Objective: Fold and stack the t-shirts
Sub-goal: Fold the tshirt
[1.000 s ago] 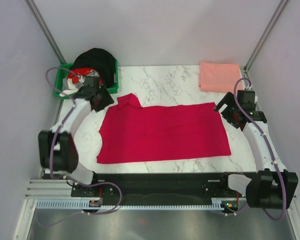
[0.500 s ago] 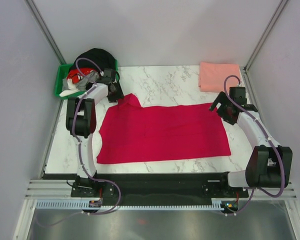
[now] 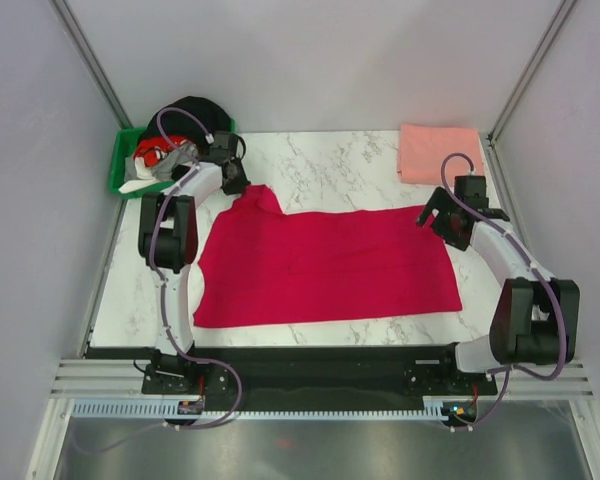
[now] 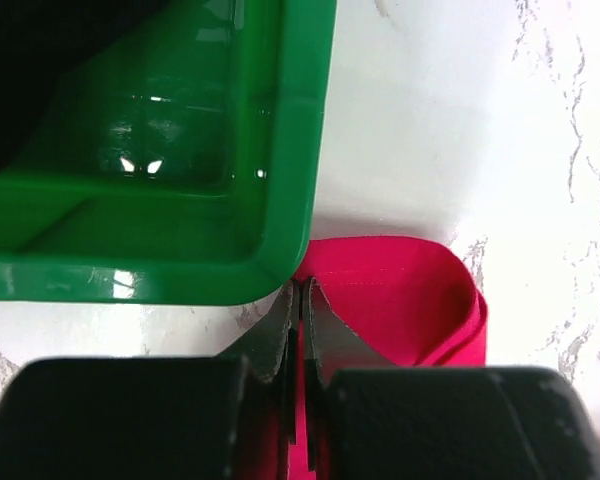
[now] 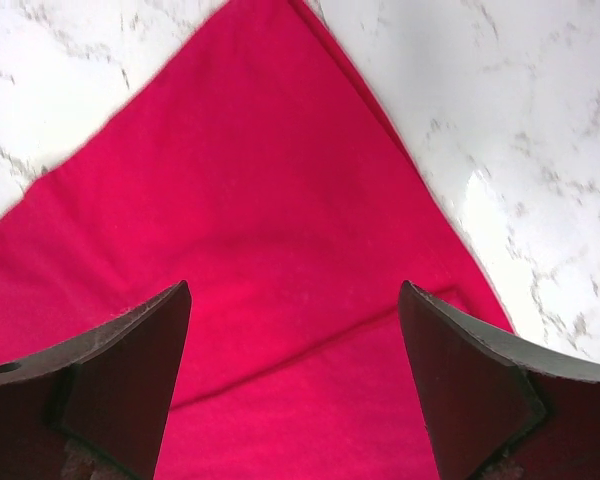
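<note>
Table (image 3: pixel 330 160): white marble top, closed in by pale walls at the left, far and right sides; carries everything below.
Red t-shirt (image 3: pixel 325 265): spread flat over the middle of the table, long side running left to right; takes most of the free surface. Far left corner raised into a small folded flap (image 4: pixel 400 300), touching the outer corner of the green bin.
Left arm (image 3: pixel 170 230): stretched forward along the left edge of the table, bent toward the far left corner of the red t-shirt.
Right arm (image 3: pixel 510 255): stretched forward along the right edge, bent toward the far right corner of the red t-shirt.
Pink t-shirt (image 3: pixel 438 152): folded into a neat rectangle, in the far right corner of the table, apart from the red one and just beyond the right gripper.
Green bin (image 3: pixel 120 175): plastic, at the far left corner, partly off the marble; wall (image 4: pixel 180 200) stands directly ahead of the left gripper, very close to its tips.
Black cloth (image 3: pixel 190 120): heaped over the far part of the bin; red and white items beside it, too small to name.
Left gripper (image 4: pixel 300 290): fingers (image 4: pixel 325 330) pressed together, pinching the edge of the red t-shirt at the flap, right against the bin corner.
Right gripper (image 5: pixel 295 300): fingers (image 5: pixel 130 340) spread wide, above the far right corner of the red t-shirt, cloth between them but not gripped.
</note>
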`<state>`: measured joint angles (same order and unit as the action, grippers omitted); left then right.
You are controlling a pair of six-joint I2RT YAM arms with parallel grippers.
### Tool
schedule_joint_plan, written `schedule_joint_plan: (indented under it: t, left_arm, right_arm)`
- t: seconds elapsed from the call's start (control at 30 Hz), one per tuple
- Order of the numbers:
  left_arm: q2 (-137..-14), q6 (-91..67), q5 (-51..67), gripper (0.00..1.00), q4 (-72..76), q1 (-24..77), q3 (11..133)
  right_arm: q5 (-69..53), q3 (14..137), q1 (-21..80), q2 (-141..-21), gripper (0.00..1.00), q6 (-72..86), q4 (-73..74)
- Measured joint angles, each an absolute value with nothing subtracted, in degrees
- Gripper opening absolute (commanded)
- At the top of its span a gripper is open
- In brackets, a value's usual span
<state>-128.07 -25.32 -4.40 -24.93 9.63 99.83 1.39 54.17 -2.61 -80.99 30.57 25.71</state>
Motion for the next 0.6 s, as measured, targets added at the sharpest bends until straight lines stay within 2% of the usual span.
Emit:
schedule_joint_plan:
  t: [0.13,0.2,0.47,0.6]
  left_arm:
    - [-125.6,-25.3,-4.3,0.02,-25.8,9.7,99.9]
    - [-122.9,-25.3,-4.1,0.02,-26.5,9.7,99.9]
    - [-106.0,-25.3,-3.8,0.02,-26.5,9.9,96.3]
    - [-101.6,-25.2,-3.4,0.02,-26.3,9.9,94.3]
  right_arm:
    - [1.5,62.2,-2.6,-90.8,0.82,29.6,26.2]
    - [1.9,67.8,-2.6,-96.7,0.74,29.1,26.0]
    - [7.4,82.4,-1.5,-111.9,0.67,26.5,26.0]
    - [10.3,87.4,-0.7,-117.4,0.61,24.9,26.8]
